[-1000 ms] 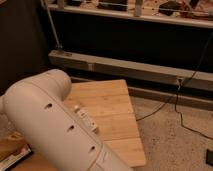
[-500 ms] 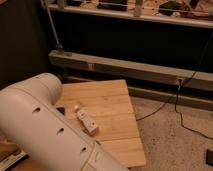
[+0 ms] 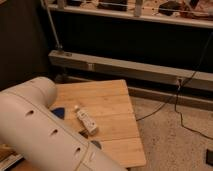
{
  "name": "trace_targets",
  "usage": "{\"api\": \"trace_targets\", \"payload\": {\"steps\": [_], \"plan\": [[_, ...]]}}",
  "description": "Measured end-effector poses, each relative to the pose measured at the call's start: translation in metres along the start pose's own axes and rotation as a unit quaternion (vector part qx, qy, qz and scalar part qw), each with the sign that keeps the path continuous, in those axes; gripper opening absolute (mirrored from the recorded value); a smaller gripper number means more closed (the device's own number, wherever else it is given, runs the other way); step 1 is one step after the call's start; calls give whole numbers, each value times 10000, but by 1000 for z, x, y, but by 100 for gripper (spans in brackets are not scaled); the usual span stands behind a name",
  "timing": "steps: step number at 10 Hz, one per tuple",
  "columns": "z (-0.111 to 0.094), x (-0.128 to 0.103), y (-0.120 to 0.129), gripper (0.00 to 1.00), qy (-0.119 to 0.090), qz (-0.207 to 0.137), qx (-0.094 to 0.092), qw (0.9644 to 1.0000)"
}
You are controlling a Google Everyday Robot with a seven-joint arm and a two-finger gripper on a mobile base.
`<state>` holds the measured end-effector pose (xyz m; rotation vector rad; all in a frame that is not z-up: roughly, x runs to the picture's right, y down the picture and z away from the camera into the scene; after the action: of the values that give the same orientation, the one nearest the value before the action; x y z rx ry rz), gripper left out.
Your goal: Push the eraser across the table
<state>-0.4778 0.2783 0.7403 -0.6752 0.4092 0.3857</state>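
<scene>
Well, the eraser lies near the middle of the worktop, a bit toward the left side of the view. It is a small, long, white thing. Its long way runs on a slant, from far-left to near-right.

My big white arm fills the low left corner of the view and hides that part of the worktop. The eraser is just beside the edge of my arm, on the side where the bare wood is. I cannot tell if they touch.

My gripper is not in the view. I think it is low down, somewhere past the end of my arm. I cannot tell if it is spread or pressed together.

Two small blue bits peek out along the edge of my arm. One blue bit is left of the eraser. The other blue bit is nearer to the camera. I cannot tell what they are.

I think the push has to go away from my arm, over the bare planks to the far side and the right. The eraser lies on a slant, so a push on one end may just spin it. A push on its long side looks better to me.
</scene>
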Motion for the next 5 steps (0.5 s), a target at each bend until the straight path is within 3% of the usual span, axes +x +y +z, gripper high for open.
{"api": "trace_targets", "payload": {"steps": [5], "plan": [[5, -2, -1, 0, 88, 2, -216, 9997]]}}
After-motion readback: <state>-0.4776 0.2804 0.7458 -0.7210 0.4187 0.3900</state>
